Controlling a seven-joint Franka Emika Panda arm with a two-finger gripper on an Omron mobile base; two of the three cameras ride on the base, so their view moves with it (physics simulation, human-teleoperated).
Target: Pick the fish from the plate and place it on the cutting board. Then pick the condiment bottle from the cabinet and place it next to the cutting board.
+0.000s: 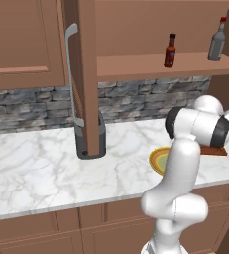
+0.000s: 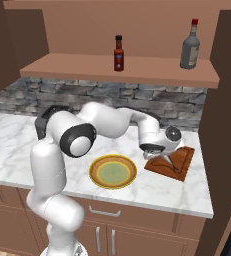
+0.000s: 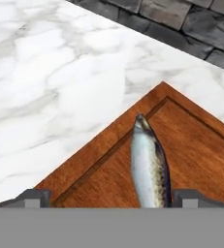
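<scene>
The fish (image 3: 150,167) lies on the cutting board (image 3: 196,140), head pointing away from the hand. My gripper (image 3: 112,198) stands open just above it, fingertips (image 3: 33,197) wide apart, the fish nearer the right one. From the right base the gripper (image 2: 164,161) hangs over the board's (image 2: 183,162) far-left part. The plate (image 2: 113,171) sits bare left of the board. The condiment bottle (image 2: 118,53) stands upright on the cabinet shelf (image 2: 77,66). In the left base view the arm hides most of the plate (image 1: 157,159) and board (image 1: 218,150).
A taller grey bottle (image 2: 189,45) with a red cap stands on the shelf to the right. The open cabinet door (image 1: 86,74) with its long grey handle (image 1: 72,74) juts out over the counter, a dark grey canister (image 1: 97,144) behind it. Stone backsplash (image 2: 137,100) at the rear.
</scene>
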